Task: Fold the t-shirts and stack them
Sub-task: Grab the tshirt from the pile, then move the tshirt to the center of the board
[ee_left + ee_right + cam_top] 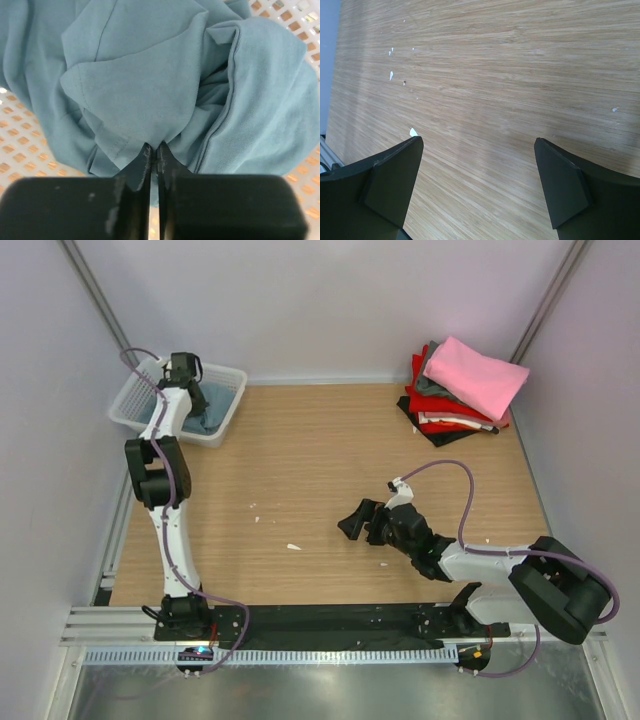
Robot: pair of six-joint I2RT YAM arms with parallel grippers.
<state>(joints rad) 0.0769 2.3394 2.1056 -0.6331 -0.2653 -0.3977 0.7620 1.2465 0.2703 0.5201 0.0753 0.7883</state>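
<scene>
The wooden desk (pixel 320 460) carries a white lattice basket (pixel 135 405) at its far left corner, and the crumpled teal t-shirt (pixel 150 90) lies inside it. The folded t-shirts (pixel 465 385), pink on top, are stacked at the far right corner. My left fingers (pixel 154 155) are pinched together on a fold of the teal cloth. My right fingers (pixel 358 520) hang spread wide over the wood, gripping nothing, near small white flecks (pixel 413 132).

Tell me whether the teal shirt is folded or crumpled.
Crumpled: the teal shirt lies bunched in the basket, pinched by the left gripper.
</scene>
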